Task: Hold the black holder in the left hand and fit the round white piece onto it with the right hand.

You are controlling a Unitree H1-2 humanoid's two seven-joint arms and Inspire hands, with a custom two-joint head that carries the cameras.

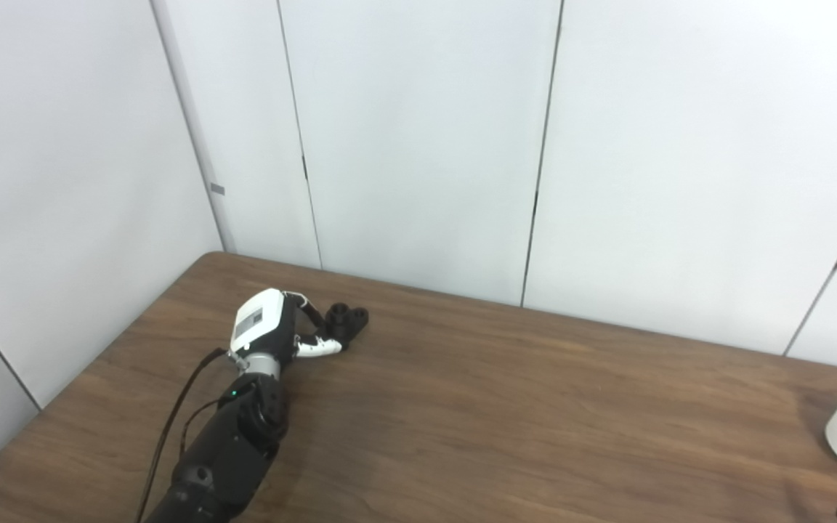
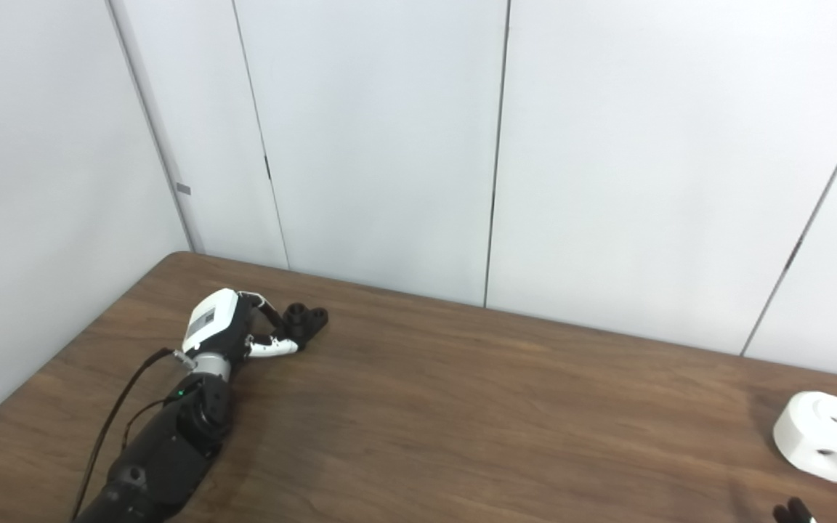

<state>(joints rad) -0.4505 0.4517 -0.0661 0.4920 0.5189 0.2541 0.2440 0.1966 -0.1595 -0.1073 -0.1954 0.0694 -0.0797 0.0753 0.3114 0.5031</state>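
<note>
The black holder (image 1: pixel 346 320) is at the brown table (image 1: pixel 506 421) near its far left corner, two round sockets on top. My left hand (image 1: pixel 282 328) reaches it from the near side, fingers (image 1: pixel 308 303) behind its near end and thumb (image 1: pixel 319 348) in front. Whether they press on it is unclear. The round white piece (image 2: pixel 827 436), with two holes in its face, rests on the table at the far right. Only dark fingertips of my right hand (image 2: pixel 794 512) show at the bottom right edge, just below the white piece and apart from it.
White wall panels (image 1: pixel 426 145) stand close behind the table's far edge and along its left side. A black cable (image 1: pixel 171 428) runs along my left forearm. Bare wood lies between the holder and the white piece.
</note>
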